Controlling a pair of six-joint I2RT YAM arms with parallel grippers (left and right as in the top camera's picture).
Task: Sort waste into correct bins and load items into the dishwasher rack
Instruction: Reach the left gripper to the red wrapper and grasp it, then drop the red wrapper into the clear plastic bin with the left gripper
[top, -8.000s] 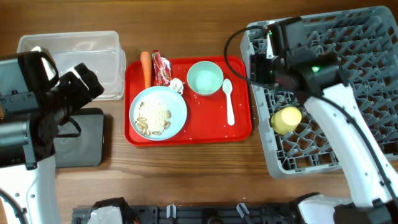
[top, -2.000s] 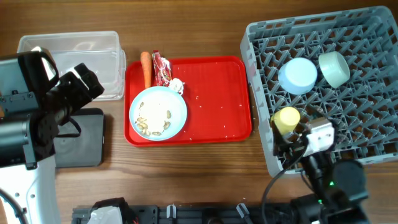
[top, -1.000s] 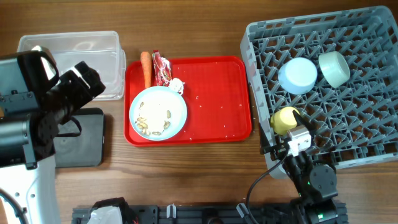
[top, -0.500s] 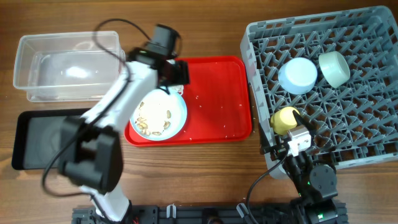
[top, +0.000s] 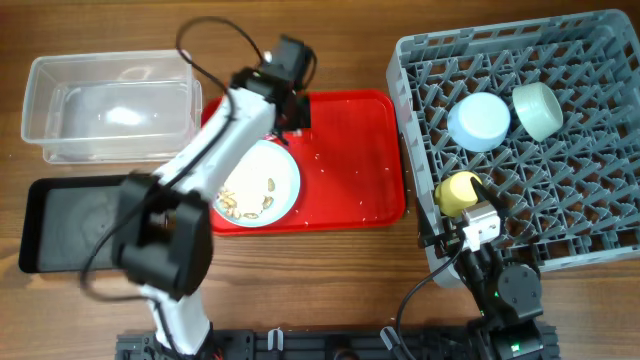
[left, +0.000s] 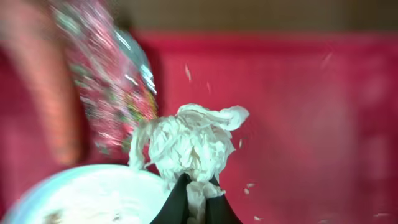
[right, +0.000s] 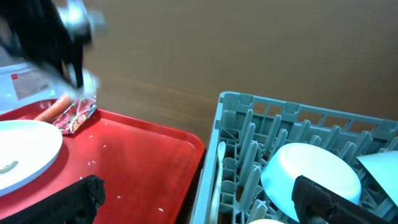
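Observation:
My left gripper (left: 196, 183) is shut on the crumpled white tissue (left: 189, 140), at the back left of the red serving tray (top: 350, 160). Overhead, the left gripper (top: 292, 112) hides the tissue. Beside it lie the red snack wrapper (left: 106, 87) and the blurred orange carrot (left: 37, 93). Just below is the pale blue plate (top: 262, 185) with beige food bits (top: 235, 200). The grey dishwasher rack (top: 560, 200) holds the pale blue bowl (top: 479, 121), mint-green bowl (top: 537, 109), yellow cup (top: 459, 192) and white spoon (right: 219, 174). My right gripper (right: 202, 205) stands open and empty by the rack's front left corner.
The clear tub (top: 110, 58) sits at the back left, with the black tray (top: 70, 225) in front of it. Crumbs dot the red tray. The left arm (top: 200, 170) crosses over the plate's left side. The right arm's base (top: 500, 290) is at the table's front edge.
My left arm has swung in from the left side to the red tray, and its gripper has gone from open to shut on the tissue. The right arm has not moved in the last second.

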